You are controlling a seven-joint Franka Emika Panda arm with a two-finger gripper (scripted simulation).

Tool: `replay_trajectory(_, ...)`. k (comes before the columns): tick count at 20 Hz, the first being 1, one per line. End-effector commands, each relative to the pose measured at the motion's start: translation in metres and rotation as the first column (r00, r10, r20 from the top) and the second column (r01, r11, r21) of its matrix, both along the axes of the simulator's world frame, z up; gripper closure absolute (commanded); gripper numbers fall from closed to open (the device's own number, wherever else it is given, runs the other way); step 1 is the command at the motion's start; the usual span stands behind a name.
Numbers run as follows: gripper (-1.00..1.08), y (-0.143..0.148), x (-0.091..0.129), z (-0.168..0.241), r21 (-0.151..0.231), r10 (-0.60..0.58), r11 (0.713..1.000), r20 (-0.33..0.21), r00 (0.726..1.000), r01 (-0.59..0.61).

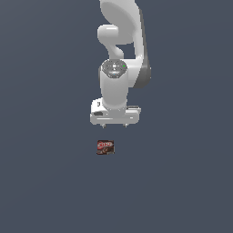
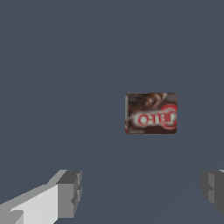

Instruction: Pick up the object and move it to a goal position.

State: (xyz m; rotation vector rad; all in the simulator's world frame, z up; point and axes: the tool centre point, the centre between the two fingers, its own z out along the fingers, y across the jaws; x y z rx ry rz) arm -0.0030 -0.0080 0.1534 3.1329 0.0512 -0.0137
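Grey floor, object (image 2: pixel 151 113) label legible wrist-side

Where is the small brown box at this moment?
In the exterior view the small brown box lies flat on the grey surface, just below the open claw and slightly toward that view's left, not touching it.

Plain dark blue-grey floor (image 1: pixel 45 182), one small brown box (image 1: pixel 105 147) with red-and-white label flat on it.

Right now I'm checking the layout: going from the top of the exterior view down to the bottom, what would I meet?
White robot arm → white pincer → small dark brown box with red-and-white label.
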Motion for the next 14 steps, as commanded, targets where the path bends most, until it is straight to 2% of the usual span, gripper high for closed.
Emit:
replay_trajectory(1, -0.92, 0.0, 0.0, 0.0, 0.0, 0.0, 1.0, 0.0, 1.0, 0.0)
replay_trajectory(10, -0.92, -0.005, 0.013, 0.021, -0.03, 0.03, 0.999, 0.047, 0.998, -0.028)
replay_trajectory(14, -0.92, -0.005, 0.014, 0.021, -0.031, 0.027, 0.999, 0.048, 0.998, -0.025)
